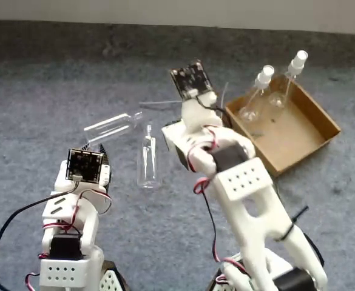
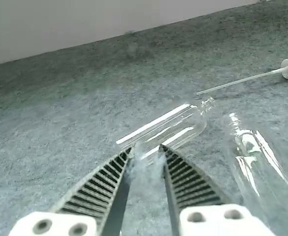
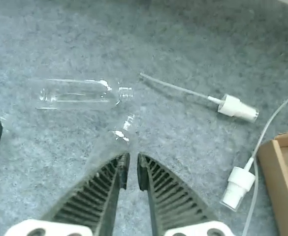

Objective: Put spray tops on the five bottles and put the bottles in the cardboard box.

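— How far along are you?

— Two of five, I judge. The cardboard box holds two capped bottles, leaning on its far wall.

— And the rest?

— My left claw is closed, empty, near the base of a bare bottle. My right claw, jaws almost together and gripping nothing, hangs just beside a second bottle lying on the carpet. Three loose spray tops lie near the box. Both bottles need tops, then boxing. I can see only four of the bottles.
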Robot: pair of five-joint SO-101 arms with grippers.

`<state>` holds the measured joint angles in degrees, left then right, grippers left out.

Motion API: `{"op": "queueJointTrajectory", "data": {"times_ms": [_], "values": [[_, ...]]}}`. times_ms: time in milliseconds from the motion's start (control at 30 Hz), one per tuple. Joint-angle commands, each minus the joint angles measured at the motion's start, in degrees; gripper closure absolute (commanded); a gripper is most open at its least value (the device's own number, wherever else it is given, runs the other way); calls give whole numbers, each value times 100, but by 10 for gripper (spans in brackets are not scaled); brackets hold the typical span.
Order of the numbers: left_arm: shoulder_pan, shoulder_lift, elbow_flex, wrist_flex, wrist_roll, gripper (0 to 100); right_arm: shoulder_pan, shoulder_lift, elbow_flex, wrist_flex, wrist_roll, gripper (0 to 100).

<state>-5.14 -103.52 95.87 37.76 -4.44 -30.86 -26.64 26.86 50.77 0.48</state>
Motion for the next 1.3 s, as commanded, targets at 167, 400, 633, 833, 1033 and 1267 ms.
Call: {"op": "queueJointTrajectory", "data": {"times_ms": [167, 400, 633, 833, 1033, 1267], "values": [[-409, -48, 75, -457, -18, 958, -295, 1631, -1490, 567, -290, 848], [-602, -48, 84, -510, -18, 958, -699, 3046, -2018, 523, -879, 670], [-585, -48, 84, -510, -18, 958, -716, 4171, -2941, 444, -1732, 638], [-585, -48, 84, -510, -18, 958, -1218, 4681, -3257, 435, -1785, 638], [-585, -48, 84, -510, -18, 958, -1332, 5086, -3266, 444, -1749, 642], [-576, -48, 92, -510, -18, 958, -1042, 5253, -3248, 462, -1741, 810]]}}
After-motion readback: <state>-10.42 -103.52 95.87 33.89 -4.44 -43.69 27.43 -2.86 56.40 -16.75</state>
